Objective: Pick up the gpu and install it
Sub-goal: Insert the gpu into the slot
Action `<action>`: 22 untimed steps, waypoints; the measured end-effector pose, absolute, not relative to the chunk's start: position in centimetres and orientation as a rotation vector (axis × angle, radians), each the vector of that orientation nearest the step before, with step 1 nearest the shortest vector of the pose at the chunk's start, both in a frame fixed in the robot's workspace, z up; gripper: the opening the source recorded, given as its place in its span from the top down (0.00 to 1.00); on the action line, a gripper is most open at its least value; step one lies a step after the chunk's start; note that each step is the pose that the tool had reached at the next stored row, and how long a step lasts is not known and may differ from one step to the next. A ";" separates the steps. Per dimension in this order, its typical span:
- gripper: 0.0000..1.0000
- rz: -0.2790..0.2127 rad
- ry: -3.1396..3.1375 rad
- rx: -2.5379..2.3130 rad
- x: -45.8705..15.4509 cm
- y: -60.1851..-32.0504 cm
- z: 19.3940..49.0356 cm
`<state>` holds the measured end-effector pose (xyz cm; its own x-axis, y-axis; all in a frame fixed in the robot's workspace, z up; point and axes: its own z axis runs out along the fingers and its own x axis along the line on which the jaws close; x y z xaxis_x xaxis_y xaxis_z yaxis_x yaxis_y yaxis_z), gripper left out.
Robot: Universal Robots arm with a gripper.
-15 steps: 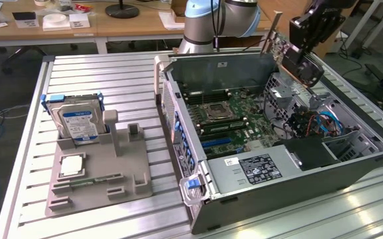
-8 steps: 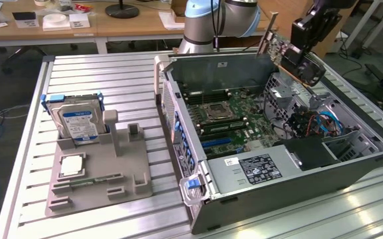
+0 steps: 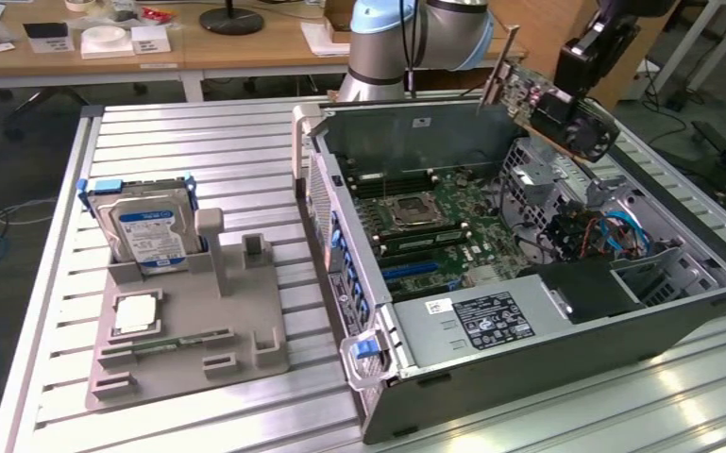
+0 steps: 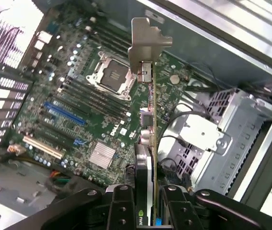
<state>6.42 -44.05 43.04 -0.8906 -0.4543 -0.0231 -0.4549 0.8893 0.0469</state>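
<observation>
- Green gpu [image 4: 146, 165], clamped edge-on by the gripper [image 4: 147, 211], hangs above the motherboard [image 4: 85, 91].
- Its long axis looks skewed against the motherboard's blue slot [image 4: 64, 112], silver bracket [image 4: 147, 40] farthest from the gripper.

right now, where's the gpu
The gpu is clamped in the pincer at the exterior view's upper right, hanging above the open computer case, not yet seated in the motherboard.
</observation>
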 end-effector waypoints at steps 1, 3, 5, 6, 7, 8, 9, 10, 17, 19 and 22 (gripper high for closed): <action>0.73 0.080 3.036 -0.759 6.4 -44.0 43.0; 0.73 0.080 3.023 -0.813 6.4 -44.0 43.0; 0.73 0.081 3.009 -0.867 6.4 -44.1 43.0; 0.73 0.081 3.002 -0.892 6.4 -44.1 43.0; 0.73 0.081 2.995 -0.917 6.4 -44.0 43.0; 0.73 0.081 2.988 -0.942 6.4 -44.0 43.0; 0.73 0.081 2.980 -0.967 6.4 -44.0 43.0; 0.73 0.081 2.972 -0.992 6.4 -44.0 43.0; 0.73 0.082 2.910 -1.172 6.4 -44.1 43.0; 0.73 0.082 2.890 -1.221 6.4 -44.1 43.0; 0.73 0.082 2.859 -1.295 6.4 -44.1 42.9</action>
<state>6.42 -44.05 42.95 -0.6598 -0.7510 -0.0231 -0.7511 0.6585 0.0470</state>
